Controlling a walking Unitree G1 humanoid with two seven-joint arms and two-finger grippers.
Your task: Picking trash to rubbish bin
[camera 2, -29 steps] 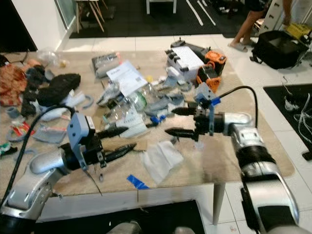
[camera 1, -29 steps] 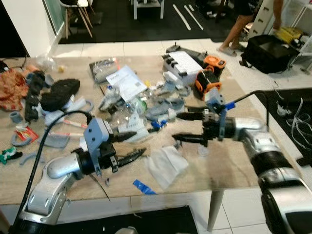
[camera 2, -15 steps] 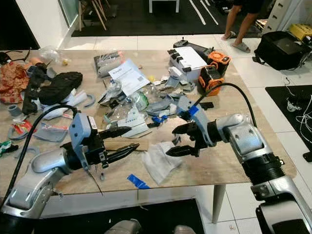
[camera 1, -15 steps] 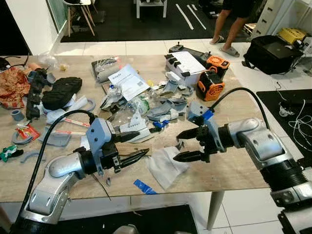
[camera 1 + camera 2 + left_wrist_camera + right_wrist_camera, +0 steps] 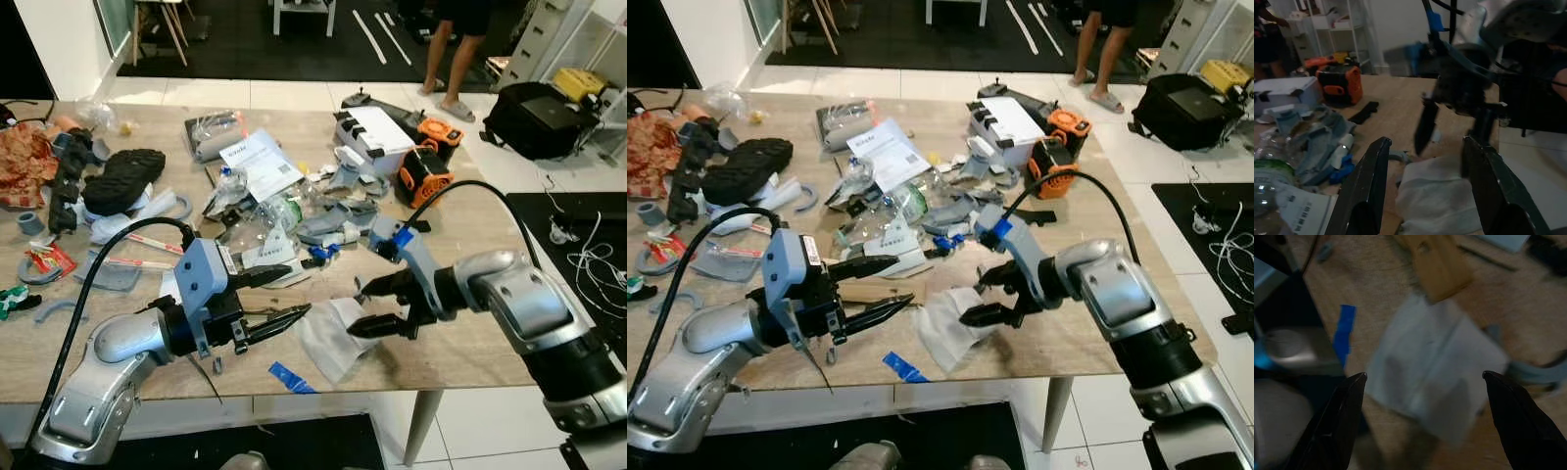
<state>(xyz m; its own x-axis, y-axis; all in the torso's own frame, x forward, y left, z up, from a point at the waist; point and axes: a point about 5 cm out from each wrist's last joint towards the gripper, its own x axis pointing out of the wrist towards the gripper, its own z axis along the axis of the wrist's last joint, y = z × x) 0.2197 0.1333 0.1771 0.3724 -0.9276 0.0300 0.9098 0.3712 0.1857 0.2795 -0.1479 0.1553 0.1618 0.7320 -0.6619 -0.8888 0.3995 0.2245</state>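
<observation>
Right gripper [image 5: 364,305] jaws apart, poised at the 3 o'clock edge of the crumpled white tissue [image 5: 331,336] near the surface's front edge, left gripper [image 5: 281,297] jaws apart at its 9 o'clock; nothing grasped yet, clutter remaining.

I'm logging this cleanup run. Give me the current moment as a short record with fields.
surface: cluttered wooden table
target: white tissue near the front edge
right gripper: open, over the tissue's right edge
left gripper: open, just left of the tissue
nearby: blue tape strip, plastic bottle, orange device
background: person standing beyond the table
</observation>
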